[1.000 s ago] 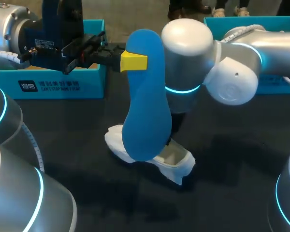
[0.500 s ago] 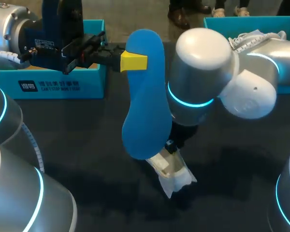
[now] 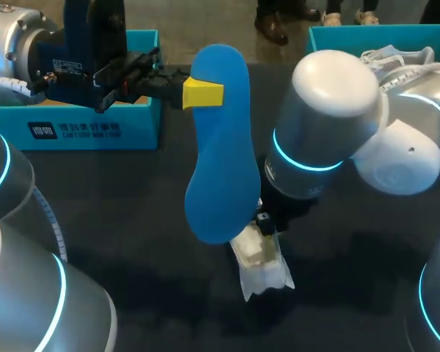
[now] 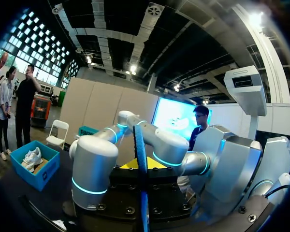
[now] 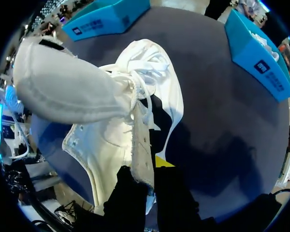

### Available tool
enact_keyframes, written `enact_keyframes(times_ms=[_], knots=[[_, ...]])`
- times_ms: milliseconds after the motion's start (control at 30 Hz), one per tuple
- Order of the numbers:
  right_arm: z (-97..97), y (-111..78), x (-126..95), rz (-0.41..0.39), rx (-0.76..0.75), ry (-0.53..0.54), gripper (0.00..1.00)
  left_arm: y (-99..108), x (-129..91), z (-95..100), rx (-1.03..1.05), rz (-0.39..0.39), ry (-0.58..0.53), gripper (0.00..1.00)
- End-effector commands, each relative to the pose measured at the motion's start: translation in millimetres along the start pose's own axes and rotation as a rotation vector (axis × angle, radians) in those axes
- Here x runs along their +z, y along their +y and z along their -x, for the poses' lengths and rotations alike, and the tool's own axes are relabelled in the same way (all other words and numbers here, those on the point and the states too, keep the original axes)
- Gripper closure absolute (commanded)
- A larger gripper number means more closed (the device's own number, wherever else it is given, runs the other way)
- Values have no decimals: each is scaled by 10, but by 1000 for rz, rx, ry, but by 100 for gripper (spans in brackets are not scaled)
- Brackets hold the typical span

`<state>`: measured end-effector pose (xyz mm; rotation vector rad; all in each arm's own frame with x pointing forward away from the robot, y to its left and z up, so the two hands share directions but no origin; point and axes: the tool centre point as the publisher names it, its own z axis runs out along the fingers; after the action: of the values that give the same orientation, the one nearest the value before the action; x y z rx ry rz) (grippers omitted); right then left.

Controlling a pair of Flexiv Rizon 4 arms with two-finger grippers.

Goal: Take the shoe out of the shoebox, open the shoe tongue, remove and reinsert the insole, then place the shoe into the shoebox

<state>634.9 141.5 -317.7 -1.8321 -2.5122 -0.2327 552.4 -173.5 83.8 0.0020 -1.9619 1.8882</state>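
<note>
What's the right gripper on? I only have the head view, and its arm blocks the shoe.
Observer: The right wrist view shows the right gripper shut on the white shoe, both fingers pinching its eyelet edge.
Operator: Laces?
Observer: The laces lie loose, bunched by the opening.
Operator: Left grip on the insole?
Observer: In the left wrist view the blue insole runs edge-on between the fingers of the left gripper, clamped from both sides.

Insole (image 3: 218,147) at centre, above and left of shoe (image 3: 262,260) on table (image 3: 132,220); shoebox (image 3: 95,125) rear left, second shoebox (image 3: 324,38) rear right.
</note>
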Motion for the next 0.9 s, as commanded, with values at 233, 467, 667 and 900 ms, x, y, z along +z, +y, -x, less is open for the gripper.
enact_keyframes(times_ms=[233, 467, 667, 900], knots=[[96, -1, 134, -20, 88, 43, 100, -6, 10, 13, 0, 3, 2, 100], [140, -76, 206, -22, 162, 59, 100, -6, 10, 13, 0, 3, 2, 100], [174, -116, 375, -19, 171, 94, 100, -6, 10, 13, 0, 3, 2, 100], [217, -104, 528, -13, 145, 136, 100, -6, 10, 13, 0, 3, 2, 100]])
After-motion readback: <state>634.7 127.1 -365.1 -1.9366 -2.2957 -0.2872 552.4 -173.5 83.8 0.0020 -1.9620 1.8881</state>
